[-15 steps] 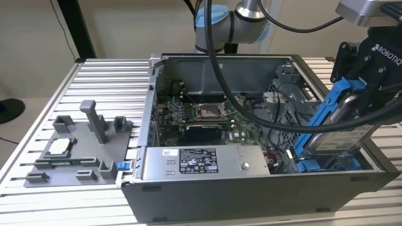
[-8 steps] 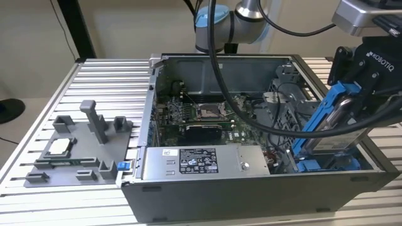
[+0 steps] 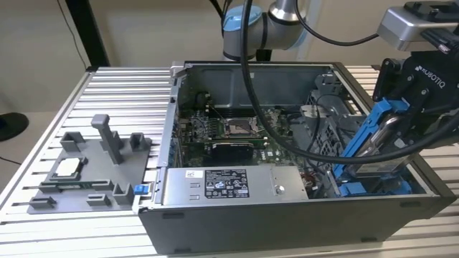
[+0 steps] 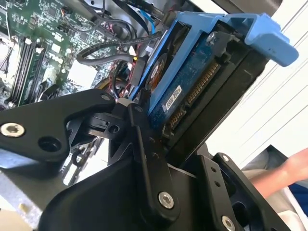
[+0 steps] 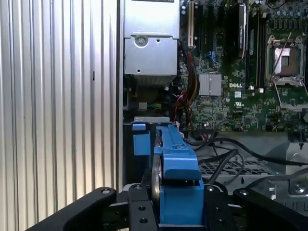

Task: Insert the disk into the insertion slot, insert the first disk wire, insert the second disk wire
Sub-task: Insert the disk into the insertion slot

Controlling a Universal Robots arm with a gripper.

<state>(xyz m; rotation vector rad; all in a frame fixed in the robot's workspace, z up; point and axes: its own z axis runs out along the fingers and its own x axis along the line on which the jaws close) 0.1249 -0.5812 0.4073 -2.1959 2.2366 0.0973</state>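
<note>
Gripper (image 3: 393,121) clamped on disk (image 3: 358,148), silver w/ blue carrier, tilted over insertion slot (image 3: 355,189).

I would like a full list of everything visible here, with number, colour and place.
table: one, ribbed silver, under everything
computer case: one, grey, open, on the table
motherboard: one, green, inside the case
insertion slot: one, grey with blue rails, case's exterior-view right
fixture: one, grey, on table, exterior view's left
disk: one, blue-framed, tilted over the slot
forearm: one, person's, second wrist view
robot arm: one, behind the case
gripper: one, black, shut on the disk
</note>
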